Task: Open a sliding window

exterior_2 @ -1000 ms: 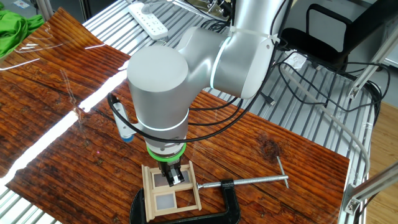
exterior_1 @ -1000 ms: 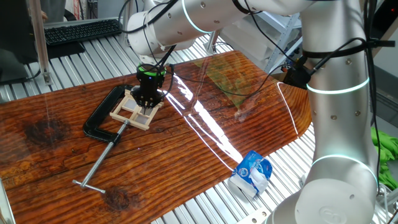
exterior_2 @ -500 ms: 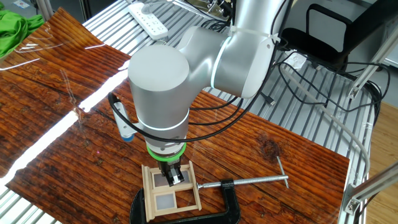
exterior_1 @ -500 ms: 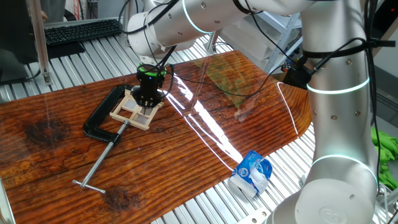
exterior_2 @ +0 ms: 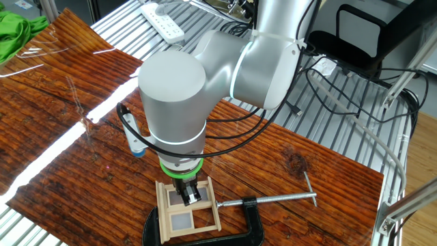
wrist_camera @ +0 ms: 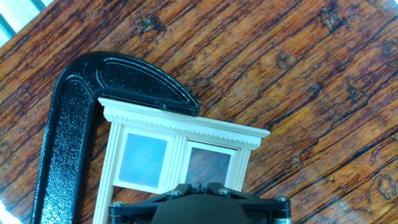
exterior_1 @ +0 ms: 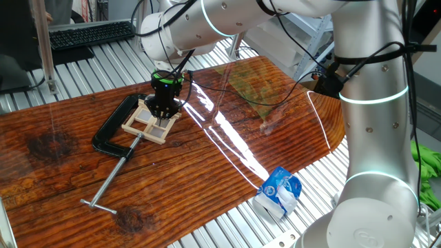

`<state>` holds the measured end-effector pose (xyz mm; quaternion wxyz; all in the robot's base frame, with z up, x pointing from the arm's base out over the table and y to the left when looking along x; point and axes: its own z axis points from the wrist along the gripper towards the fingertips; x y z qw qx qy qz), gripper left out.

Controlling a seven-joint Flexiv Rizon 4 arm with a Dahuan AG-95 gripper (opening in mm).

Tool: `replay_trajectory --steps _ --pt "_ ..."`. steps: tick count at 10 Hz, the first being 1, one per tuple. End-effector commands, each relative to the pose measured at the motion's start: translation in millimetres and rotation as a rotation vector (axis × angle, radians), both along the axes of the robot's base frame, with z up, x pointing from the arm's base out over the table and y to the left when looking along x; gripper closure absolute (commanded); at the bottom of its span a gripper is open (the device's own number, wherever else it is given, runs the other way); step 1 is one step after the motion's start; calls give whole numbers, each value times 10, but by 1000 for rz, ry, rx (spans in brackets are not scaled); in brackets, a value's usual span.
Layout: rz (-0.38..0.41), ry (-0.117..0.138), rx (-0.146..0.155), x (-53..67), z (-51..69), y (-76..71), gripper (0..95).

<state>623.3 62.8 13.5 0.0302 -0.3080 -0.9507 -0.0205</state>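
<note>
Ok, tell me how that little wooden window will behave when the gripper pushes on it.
The sliding window looks like thin pale wood, so probably light and stiff but fragile under hard force. The black C-clamp lies flat on the table and appears to grip its frame, so the frame should likely stay put. With the gripper down on it, the flat frame seems unlikely to tip.

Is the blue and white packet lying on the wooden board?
No, the blue and white packet lies on the ribbed metal table, just off the wooden board.
</note>
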Motion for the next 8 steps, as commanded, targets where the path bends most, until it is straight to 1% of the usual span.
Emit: replay_trajectory --steps 1,4,8 --pt "3 -2 0 2 -1 -8 950" --pt "3 -3 4 8 -10 -23 950" --pt "1 -7 9 -23 -29 -24 950"
